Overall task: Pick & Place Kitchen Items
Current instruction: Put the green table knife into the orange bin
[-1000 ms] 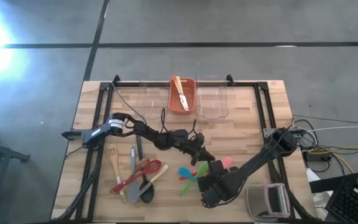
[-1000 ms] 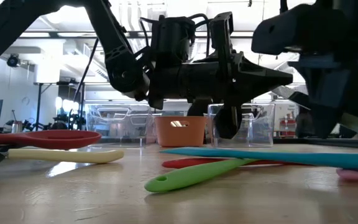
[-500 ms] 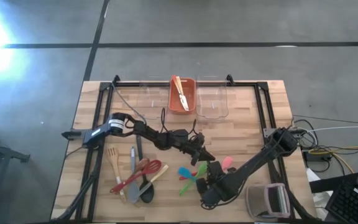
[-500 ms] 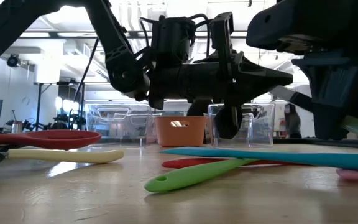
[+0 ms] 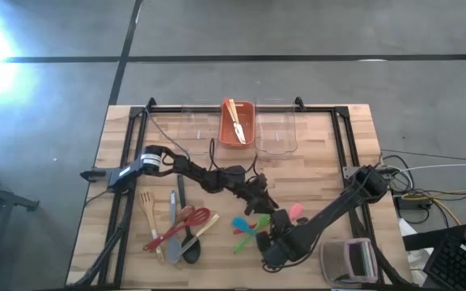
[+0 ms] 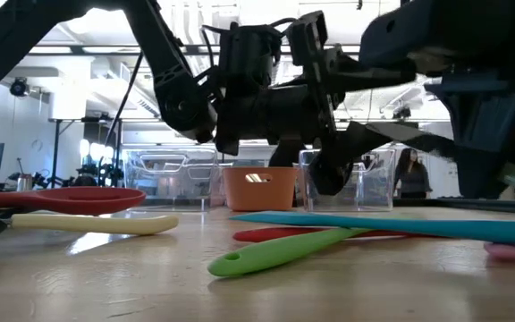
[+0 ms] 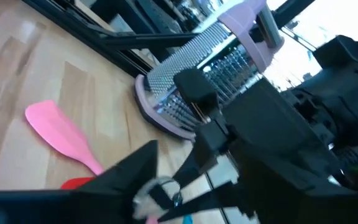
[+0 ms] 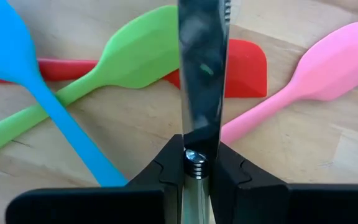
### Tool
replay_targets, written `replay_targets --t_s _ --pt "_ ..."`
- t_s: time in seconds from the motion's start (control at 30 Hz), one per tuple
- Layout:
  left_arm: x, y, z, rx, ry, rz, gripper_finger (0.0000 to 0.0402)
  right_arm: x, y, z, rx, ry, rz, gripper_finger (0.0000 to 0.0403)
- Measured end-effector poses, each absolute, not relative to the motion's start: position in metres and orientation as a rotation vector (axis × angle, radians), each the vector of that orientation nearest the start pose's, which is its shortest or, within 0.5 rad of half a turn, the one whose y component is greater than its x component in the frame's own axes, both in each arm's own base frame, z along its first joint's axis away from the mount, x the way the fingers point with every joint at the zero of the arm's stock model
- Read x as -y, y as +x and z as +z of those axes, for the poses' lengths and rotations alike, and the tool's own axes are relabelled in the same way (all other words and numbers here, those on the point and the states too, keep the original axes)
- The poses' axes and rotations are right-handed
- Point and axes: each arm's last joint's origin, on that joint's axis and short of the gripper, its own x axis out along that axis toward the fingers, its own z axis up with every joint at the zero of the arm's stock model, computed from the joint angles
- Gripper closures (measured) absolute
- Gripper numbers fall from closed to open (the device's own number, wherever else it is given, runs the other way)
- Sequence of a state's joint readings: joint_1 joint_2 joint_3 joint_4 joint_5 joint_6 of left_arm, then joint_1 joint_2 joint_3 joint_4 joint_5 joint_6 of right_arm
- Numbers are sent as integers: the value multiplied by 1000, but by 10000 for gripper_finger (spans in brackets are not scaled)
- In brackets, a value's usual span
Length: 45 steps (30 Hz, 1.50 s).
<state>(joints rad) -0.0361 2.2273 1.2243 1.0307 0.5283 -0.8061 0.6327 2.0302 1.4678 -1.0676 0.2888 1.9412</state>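
A flat steel utensil (image 8: pixel 201 74) hangs in the air over the small plastic spoons: green (image 8: pixel 114 65), blue (image 8: pixel 27 68), red (image 8: pixel 244 71) and pink (image 8: pixel 309 84), which lie flat on the wooden table. My right gripper (image 8: pixel 199 157), near the table's front middle (image 5: pixel 272 228), is shut on the steel utensil. My left gripper (image 6: pixel 392 100) reaches in from the left (image 5: pixel 263 202) and is open. Its fingers stand above and below the place where the two grippers meet. I cannot tell whether it touches the utensil. My right gripper pinches the steel utensil between its two fingers at the end (image 8: pixel 199 140) where a small rivet shows. The utensil runs straight on ahead of the fingers, in line with them. It is lifted clear of the table, above the coloured spoons.
Large spoons and spatulas (image 5: pixel 176 228) lie in a heap at the front left. A red bin (image 5: pixel 237 123) holding utensils stands at the far edge beside a clear bin (image 5: pixel 275 131). The grey-and-pink gadget (image 5: pixel 348 260) sits front right. A person (image 6: pixel 409 174) stands in the room behind.
My left gripper has opened: its fingers, shut to a point half a second ago, now stand spread apart. Both arms have stayed almost where they were, and the spoons on the table have not moved.
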Motion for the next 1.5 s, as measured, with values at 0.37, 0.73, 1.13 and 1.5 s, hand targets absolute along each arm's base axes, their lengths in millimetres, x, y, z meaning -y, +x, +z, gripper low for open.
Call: replay_targets --t_s 0.37,0.73,1.13,1.5 --pt "14 443 158 -217 -762 -644 118 -212 286 194 -1000 849 -1077 379" --pt "8 392 198 -107 -654 -563 123 -204 263 222 -997 806 -1125 379" --pt "3 290 220 46 -459 -308 124 -162 276 257 -932 730 -1015 379" --pt "1 202 216 180 -225 -169 124 -94 309 304 -766 679 -734 379"
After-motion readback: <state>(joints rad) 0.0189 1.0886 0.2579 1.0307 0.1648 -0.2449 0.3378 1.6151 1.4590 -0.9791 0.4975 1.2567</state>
